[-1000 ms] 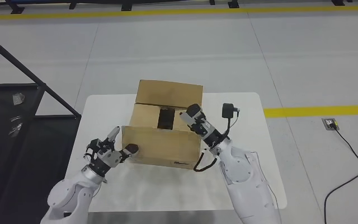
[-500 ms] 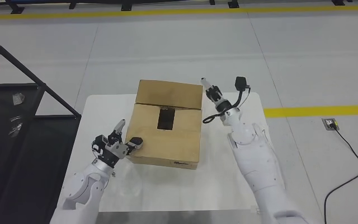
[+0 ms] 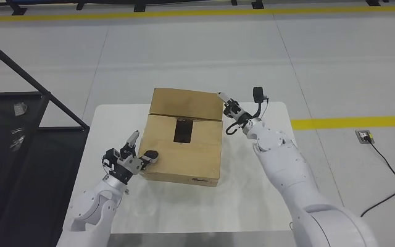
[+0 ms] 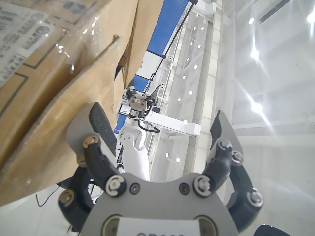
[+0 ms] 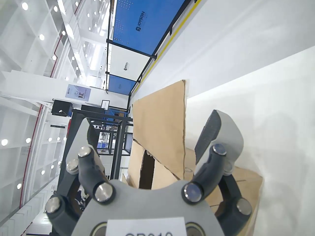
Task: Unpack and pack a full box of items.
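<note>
A brown cardboard box (image 3: 185, 151) sits in the middle of the white table (image 3: 259, 185), its top flaps folded in around a dark gap (image 3: 183, 130). One far flap (image 3: 187, 100) slopes back. My left gripper (image 3: 142, 148) is open at the box's near left corner. In the left wrist view the left gripper (image 4: 160, 128) has one pad (image 4: 102, 126) against the taped box wall (image 4: 49, 74). My right gripper (image 3: 225, 102) is open at the far right corner, holding nothing. In the right wrist view the right gripper (image 5: 150, 133) faces the flap (image 5: 160, 124).
A black metal rack (image 3: 24, 117) stands off the table's left side. Bare tabletop lies to the right of and in front of the box. A yellow line (image 3: 333, 122) runs across the floor to the right.
The right gripper left the box top and swung out to the far right corner. The near flap, upright a second ago, now lies flat. The left gripper moved in to the box's corner.
</note>
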